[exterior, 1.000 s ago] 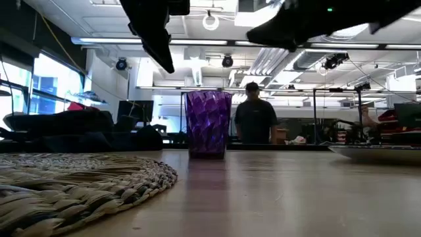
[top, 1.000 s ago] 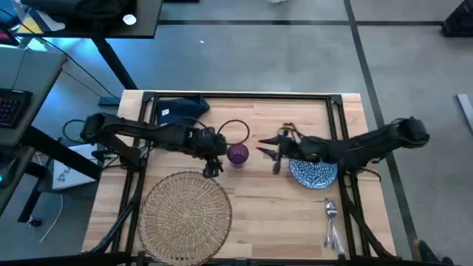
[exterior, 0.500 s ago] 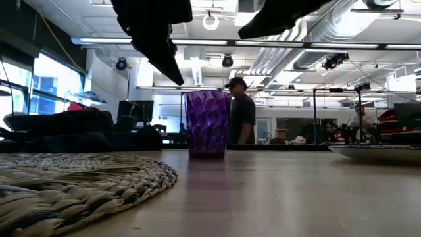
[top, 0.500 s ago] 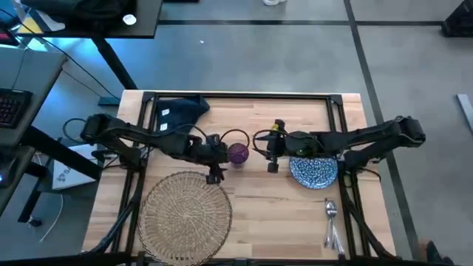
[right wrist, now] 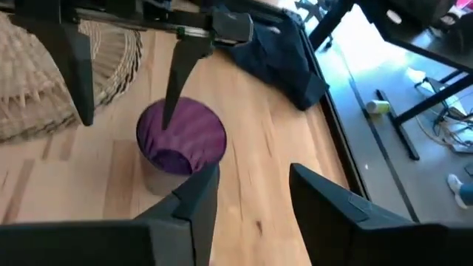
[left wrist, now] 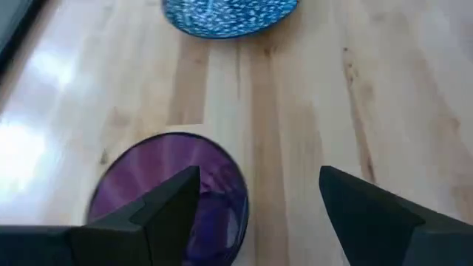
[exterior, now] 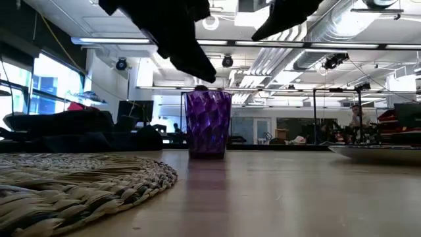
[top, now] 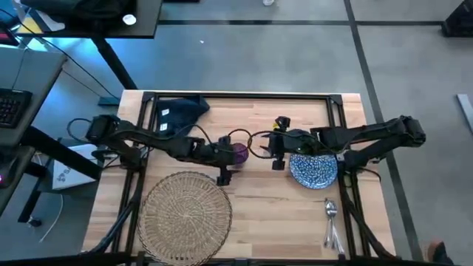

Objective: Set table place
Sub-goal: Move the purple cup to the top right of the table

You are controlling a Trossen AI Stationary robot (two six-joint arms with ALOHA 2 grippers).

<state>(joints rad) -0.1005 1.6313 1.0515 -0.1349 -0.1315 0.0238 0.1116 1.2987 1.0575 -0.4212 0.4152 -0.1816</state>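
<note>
The left gripper (top: 224, 164), fingers spread, is sliding in over the purple cup (top: 238, 153), probably to grasp it, while the open-fingered right gripper (top: 275, 154) is easing back beside it.

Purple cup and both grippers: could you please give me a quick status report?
Left gripper open, above purple cup, not gripping. Right gripper open, beside the cup, empty. Cup upright on table, off wicker mat. Nothing blocking it.

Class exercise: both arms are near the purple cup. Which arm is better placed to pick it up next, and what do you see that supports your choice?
Probably the left. The left gripper hangs open right beside the purple cup, one jaw already over its rim in the left wrist view. The right gripper is open too, but a gap of bare table separates it from the cup.
</note>
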